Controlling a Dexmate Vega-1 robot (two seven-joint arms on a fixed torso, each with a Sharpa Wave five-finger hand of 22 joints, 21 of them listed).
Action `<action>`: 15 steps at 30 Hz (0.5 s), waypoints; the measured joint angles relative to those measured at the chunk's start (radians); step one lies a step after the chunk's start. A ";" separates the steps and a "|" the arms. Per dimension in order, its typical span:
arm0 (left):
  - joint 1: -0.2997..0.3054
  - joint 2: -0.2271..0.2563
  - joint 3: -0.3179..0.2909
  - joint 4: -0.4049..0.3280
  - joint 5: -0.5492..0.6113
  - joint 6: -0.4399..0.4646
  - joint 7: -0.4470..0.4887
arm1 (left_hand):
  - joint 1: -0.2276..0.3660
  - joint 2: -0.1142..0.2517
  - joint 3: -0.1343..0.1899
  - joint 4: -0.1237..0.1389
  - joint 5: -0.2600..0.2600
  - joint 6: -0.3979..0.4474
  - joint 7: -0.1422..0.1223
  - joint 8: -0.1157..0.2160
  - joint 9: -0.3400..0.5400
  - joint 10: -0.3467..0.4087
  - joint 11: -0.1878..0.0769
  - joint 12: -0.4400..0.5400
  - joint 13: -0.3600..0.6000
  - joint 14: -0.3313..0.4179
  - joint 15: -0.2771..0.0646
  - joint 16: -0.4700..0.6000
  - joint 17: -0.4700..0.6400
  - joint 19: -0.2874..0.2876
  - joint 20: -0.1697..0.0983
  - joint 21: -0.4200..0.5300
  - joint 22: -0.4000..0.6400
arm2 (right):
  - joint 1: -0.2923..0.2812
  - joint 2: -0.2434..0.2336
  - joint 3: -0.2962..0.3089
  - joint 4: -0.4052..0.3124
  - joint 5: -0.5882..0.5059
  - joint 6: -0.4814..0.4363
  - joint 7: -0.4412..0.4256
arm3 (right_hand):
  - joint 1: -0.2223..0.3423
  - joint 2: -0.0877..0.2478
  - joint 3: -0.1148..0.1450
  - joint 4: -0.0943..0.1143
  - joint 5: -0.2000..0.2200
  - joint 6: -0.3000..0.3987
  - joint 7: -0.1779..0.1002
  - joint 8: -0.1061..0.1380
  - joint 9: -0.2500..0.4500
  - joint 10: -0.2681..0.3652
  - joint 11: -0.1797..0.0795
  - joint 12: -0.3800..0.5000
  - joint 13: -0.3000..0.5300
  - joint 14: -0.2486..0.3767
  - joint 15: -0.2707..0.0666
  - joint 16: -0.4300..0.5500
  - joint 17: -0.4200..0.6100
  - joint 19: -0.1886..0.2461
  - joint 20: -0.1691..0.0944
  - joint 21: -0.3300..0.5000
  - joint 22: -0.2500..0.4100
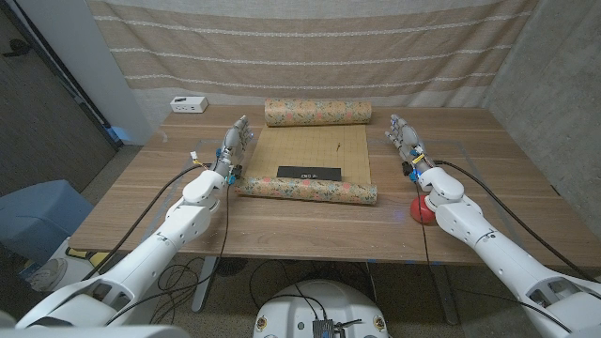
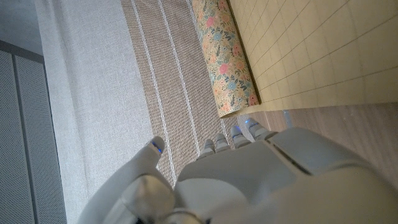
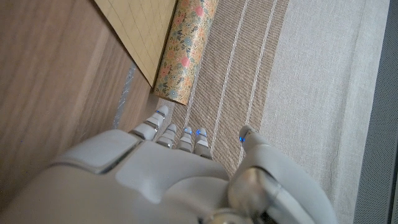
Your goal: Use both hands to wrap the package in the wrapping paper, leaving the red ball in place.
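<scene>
Both hands idle beside paper, fingers released, holding nothing.
L hand (image 1: 231,148) at 9 o'clock of paper (image 1: 310,150), R hand (image 1: 406,139) at 3; package (image 1: 309,173) on paper, ball (image 1: 422,209) near R arm.

Bare table (image 1: 141,202) outside both hands; paper rolls (image 1: 317,113) bounding the sheet's near and far ends.

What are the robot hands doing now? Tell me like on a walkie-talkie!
Left hand, right hand: open, flanking paper. Flat black package on unrolled floral wrapping paper, unwrapped. Red ball beside right arm.
</scene>
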 measured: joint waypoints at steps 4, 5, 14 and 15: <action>0.000 0.000 0.000 0.000 0.014 -0.007 0.008 | 0.000 0.000 0.001 0.001 0.000 0.000 0.000 0.000 0.000 0.000 0.000 0.000 0.000 0.000 0.000 0.000 -0.010 0.000 0.000 0.000 0.000 | 0.004 0.000 -0.004 0.008 0.000 0.000 0.000 | 0.004 0.004 0.003 -0.003 0.000 0.000 0.000 0.000 0.000 0.000 0.000 0.000 0.000 0.000 0.000 0.000 0.000 0.000 0.000 0.000 0.000; 0.000 0.000 0.000 0.000 0.019 -0.009 0.011 | 0.000 0.000 0.004 0.004 0.000 0.000 0.000 0.000 0.000 0.000 0.000 0.000 0.000 0.000 0.000 0.000 -0.014 0.000 0.000 0.000 0.000 | 0.005 0.000 -0.005 0.008 0.000 0.000 0.000 | 0.004 0.004 0.006 -0.005 0.000 0.004 -0.004 0.000 0.000 0.004 -0.004 0.000 0.000 0.000 0.000 0.000 0.000 0.004 -0.003 0.000 0.000; 0.010 0.013 0.016 -0.024 0.117 -0.067 0.084 | 0.082 0.036 0.064 -0.044 -0.036 -0.002 -0.011 0.022 0.000 0.000 -0.025 0.013 0.000 0.000 0.000 0.011 -0.245 0.048 0.026 0.012 -0.003 | -0.001 -0.016 -0.018 -0.001 -0.112 0.060 -0.059 | 0.115 0.018 0.065 -0.092 -0.019 0.107 0.013 0.015 0.000 0.136 0.039 0.019 0.000 0.123 0.000 0.019 -0.003 0.108 -0.004 0.017 0.000; 0.014 0.016 0.018 -0.031 0.149 -0.083 0.110 | 0.093 0.040 0.070 -0.051 -0.044 -0.003 -0.015 0.022 0.000 0.000 -0.025 0.013 0.000 -0.002 0.003 0.011 -0.272 0.057 0.035 0.012 -0.003 | -0.004 -0.021 -0.020 -0.009 -0.129 0.066 -0.069 | 0.130 0.016 0.071 -0.108 -0.025 0.120 0.014 0.015 0.000 0.147 0.050 0.019 0.000 0.134 0.000 0.019 -0.003 0.119 -0.004 0.022 0.000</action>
